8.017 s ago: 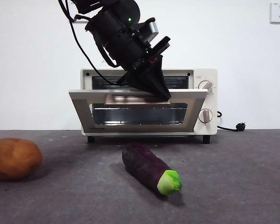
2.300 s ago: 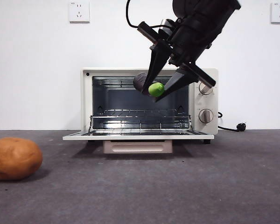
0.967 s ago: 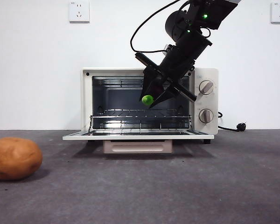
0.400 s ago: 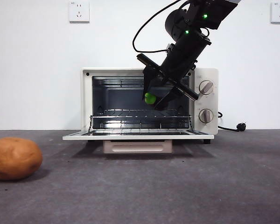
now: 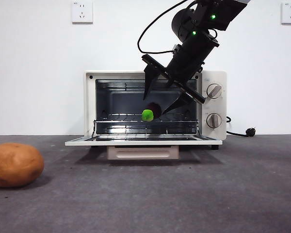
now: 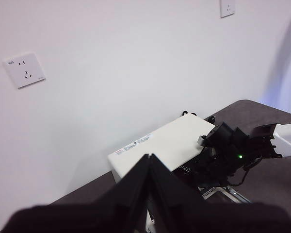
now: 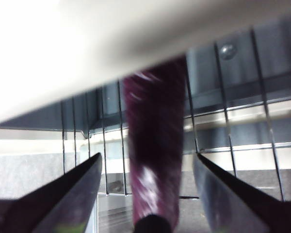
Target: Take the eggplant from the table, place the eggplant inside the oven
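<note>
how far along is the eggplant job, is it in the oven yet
Nearly done. The oven door is down and the eggplant is inside, at the wire rack. The right gripper hangs just above it, jaws open. Left: pull that arm out; the left gripper waits away.

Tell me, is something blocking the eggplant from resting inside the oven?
Nothing visible does. The oven door lies open, and the eggplant is already inside on the wire rack, free between the open right gripper.

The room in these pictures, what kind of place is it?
Probably a robot test bench, not a real kitchen: a toaster oven stands on a grey felt table before a bare white wall with sockets, and a potato lies nearby.
</note>
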You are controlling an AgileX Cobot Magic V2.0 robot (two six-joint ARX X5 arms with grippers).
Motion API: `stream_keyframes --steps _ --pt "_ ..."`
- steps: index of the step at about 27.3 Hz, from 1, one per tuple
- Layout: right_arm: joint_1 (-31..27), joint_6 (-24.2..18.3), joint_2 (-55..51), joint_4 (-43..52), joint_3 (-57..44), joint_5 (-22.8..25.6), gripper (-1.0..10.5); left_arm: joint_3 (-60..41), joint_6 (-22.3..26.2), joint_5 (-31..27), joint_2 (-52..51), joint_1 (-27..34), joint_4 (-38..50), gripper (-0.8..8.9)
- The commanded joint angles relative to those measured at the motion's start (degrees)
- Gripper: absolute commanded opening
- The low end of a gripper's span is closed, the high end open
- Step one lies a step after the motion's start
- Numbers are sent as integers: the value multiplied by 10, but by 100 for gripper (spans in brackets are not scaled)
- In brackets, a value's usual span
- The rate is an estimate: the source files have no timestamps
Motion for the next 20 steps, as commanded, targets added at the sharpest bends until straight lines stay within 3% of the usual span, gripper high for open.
stream_keyframes --steps 1,11,20 --pt "3 4 12 2 2 -1 317 -1 6 0 0 -2 -2 -6" --pt "3 2 5 -4 3 -18 317 -1 6 0 5 -2 -3 -5" --pt "-1 -17 -27 -50 3 14 320 -1 7 0 11 -2 -3 -5"
